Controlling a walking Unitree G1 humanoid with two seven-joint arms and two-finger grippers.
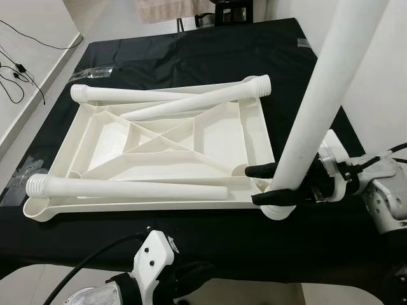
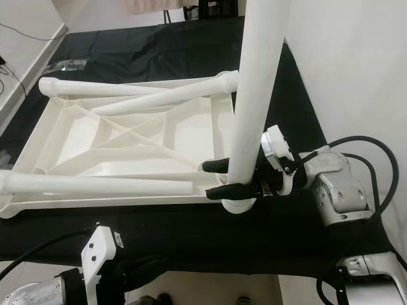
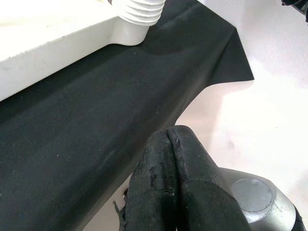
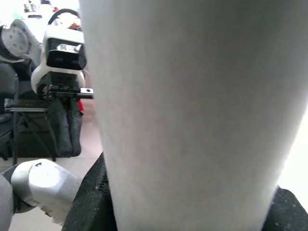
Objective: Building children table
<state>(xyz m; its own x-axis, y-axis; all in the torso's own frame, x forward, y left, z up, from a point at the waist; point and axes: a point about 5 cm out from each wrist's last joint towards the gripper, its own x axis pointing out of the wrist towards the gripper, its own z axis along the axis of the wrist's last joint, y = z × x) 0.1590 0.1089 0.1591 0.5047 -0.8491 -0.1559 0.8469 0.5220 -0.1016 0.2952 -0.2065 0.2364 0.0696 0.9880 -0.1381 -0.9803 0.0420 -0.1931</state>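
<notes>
My right gripper (image 1: 270, 184) has its two black fingers (image 2: 219, 166) spread just wide enough to take the upright table leg (image 1: 324, 95) between them, one finger on each side of the tube, both pressed against it near its lower end. That leg stands nearly vertical, leaning slightly, with its foot seated in the round socket (image 1: 278, 211) at the near right corner of the white tabletop (image 1: 191, 143). In my right wrist view the leg's pale surface (image 4: 192, 110) sits right up against the camera.

The tabletop lies upside down on the black cloth (image 1: 191, 235), its ribbed underside facing up. Three more legs lie across it: one (image 1: 127, 187) along the near edge with its threaded end at the near left corner, one (image 1: 137, 94) along the far edge, and one (image 1: 197, 101) slanting from the middle up to the far right corner.

My left gripper (image 3: 171, 187) hangs low in front of the cloth's near edge, off the table. Its fingers (image 3: 192, 178) are pressed together pad to pad with nothing between them. Beyond them I see the cloth and the threaded end (image 3: 142, 10) of the near leg at the tabletop's corner.
</notes>
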